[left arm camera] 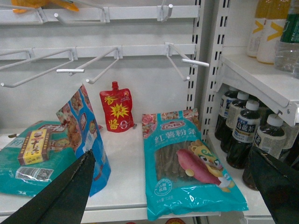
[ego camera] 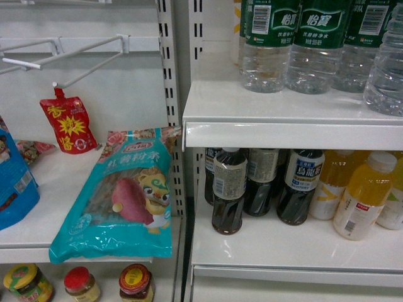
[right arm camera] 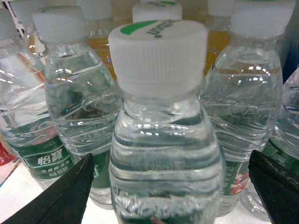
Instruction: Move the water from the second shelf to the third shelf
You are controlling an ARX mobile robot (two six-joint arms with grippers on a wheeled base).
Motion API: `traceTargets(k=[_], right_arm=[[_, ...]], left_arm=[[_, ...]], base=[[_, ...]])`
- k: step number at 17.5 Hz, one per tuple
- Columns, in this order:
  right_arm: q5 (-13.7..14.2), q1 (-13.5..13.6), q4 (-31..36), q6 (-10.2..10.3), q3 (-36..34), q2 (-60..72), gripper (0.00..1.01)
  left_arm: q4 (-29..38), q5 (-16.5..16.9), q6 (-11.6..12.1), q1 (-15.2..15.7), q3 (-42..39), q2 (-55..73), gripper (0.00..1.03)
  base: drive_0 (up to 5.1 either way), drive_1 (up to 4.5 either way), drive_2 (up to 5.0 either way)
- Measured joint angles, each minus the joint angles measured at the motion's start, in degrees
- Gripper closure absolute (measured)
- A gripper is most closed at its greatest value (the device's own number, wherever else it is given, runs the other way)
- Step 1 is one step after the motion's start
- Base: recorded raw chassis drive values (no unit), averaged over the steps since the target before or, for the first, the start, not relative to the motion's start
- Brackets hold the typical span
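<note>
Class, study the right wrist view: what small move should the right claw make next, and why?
Probably ease forward a little, then close. The nearest water bottle sits centred between the right claw's two fingers, which stand wide apart and do not touch it. Other bottles crowd close on both sides, so a straight, short advance seems safest.

Between my right pincer's matt black fingers [right arm camera: 56, 196], the water [right arm camera: 166, 140] is clear, ribbed plastic, glossy with highlights, under a ridged white plastic cap [right arm camera: 158, 56]. My shelf [ego camera: 283, 110] looks like smooth, glossy white painted metal. The teal noodle bag [ego camera: 119, 201] is shiny plastic film. The oolong tea bottles [ego camera: 228, 192] are glossy clear plastic, dark from the tea inside.
</note>
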Motion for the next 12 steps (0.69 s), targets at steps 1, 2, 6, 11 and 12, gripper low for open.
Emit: traceTargets(k=[1, 2, 6, 11, 12], right_arm=[[0.00, 0.00, -0.52, -0.24, -0.44, -1.42, 0.03], [-0.04, 0.00, -0.83, -0.31, -1.01, -2.97, 0.03], [0.00, 0.00, -1.51, -1.14, -3.83, -9.11, 0.03], [1.73, 0.46, -3.58, -0.24, -12.22, -19.41, 0.03], [2.82, 1.14, -5.66, -0.22, -15.37, -25.77, 0.03]], left_arm=[[-0.02, 0.00, 0.00, 0.00, 0.00, 0.00, 0.05], [0.00, 0.00, 0.00, 0.00, 0.00, 0.00, 0.05], [0.00, 0.00, 0.00, 0.00, 0.00, 0.00, 0.05], [0.00, 0.00, 0.00, 0.00, 0.00, 0.00, 0.05], [0.00, 0.00, 0.00, 0.00, 0.00, 0.00, 0.05]], base=[[0.0, 0.00, 0.0], [0.0, 0.00, 0.0], [0.0, 0.00, 0.0], [0.0, 0.00, 0.0], [0.0, 0.00, 0.0]])
